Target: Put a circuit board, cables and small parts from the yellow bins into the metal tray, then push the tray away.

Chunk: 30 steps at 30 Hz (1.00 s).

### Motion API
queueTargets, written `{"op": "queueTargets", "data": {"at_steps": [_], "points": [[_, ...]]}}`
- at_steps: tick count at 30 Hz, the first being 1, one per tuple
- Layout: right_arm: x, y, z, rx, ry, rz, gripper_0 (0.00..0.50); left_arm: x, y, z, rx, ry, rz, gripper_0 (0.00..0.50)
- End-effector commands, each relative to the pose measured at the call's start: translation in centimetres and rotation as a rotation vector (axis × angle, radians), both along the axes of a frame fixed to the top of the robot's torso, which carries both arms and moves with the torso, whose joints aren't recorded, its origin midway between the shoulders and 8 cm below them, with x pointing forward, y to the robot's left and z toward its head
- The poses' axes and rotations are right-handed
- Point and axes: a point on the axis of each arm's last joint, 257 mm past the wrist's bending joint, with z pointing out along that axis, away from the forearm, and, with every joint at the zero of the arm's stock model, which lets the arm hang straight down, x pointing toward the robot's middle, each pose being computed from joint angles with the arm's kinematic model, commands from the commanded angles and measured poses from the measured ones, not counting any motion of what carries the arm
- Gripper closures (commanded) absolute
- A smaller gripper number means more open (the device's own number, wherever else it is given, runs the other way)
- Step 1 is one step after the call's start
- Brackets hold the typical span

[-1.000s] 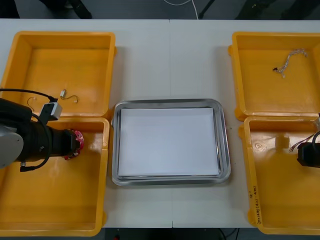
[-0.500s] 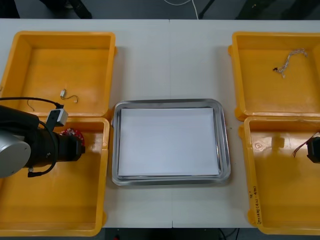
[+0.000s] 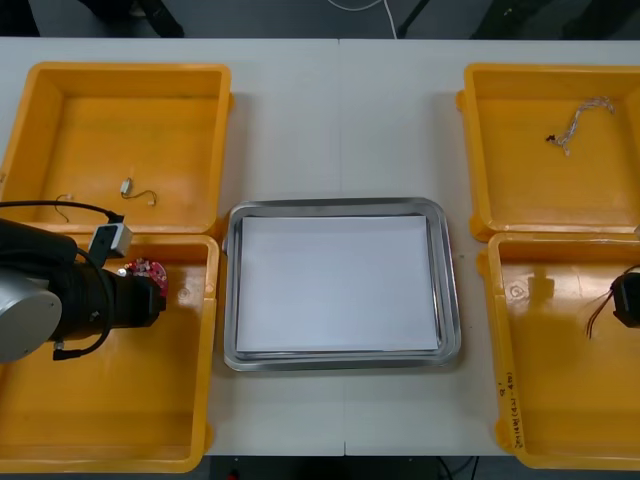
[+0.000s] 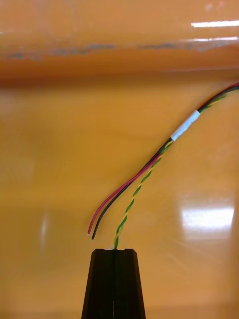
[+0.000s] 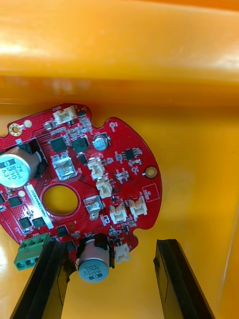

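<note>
Starting left of the metal tray point(image 3: 448, 300), the left gripper point(image 3: 152, 297) reaches into the left near bin point(image 3: 110, 430), just beside the tray's left edge. Its fingers point(image 5: 47, 269) are spread wide, standing to either side of the nearest edge of the round red circuit board point(image 5: 74, 184). The board lies flat on the bin floor, close to the wall. That spread looks chosen to take the board by its rim, so the grasp seems about to begin rather than made. The tray itself is white inside and holds nothing yet. Right of the tray, over the right near bin point(image 3: 560, 400), the right gripper point(image 4: 114, 250) is pressed together on the cable point(image 4: 149, 169). It pinches the tip of the twisted green-yellow strand, probably so the rest trails free for lifting.
</note>
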Motion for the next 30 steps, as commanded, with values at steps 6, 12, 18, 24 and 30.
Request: {"op": "queueTargets", "data": {"at_steps": [6,12,18,24,30], "points": [[-1.6,0.3,1.3,0.035,-0.006,-0.067,0.5,-0.7,1.4,-0.7,0.043,0.004,-0.011,0.0],[-3.4,0.5,1.1,0.018,-0.005,-0.071,0.5,-0.7,1.4,-0.7,0.042,0.004,-0.012,0.497],[-5.3,1.4,0.8,0.014,-0.007,-0.064,0.5,-0.8,1.3,-0.8,0.041,0.004,-0.014,0.499],[-6.3,2.3,0.5,0.021,-0.015,-0.071,0.5,-0.8,1.3,-0.8,0.041,0.004,-0.014,0.5],[-6.5,3.0,-0.2,0.038,-0.029,-0.097,0.5,-0.8,1.7,-0.6,0.051,0.002,-0.02,0.5]]}}
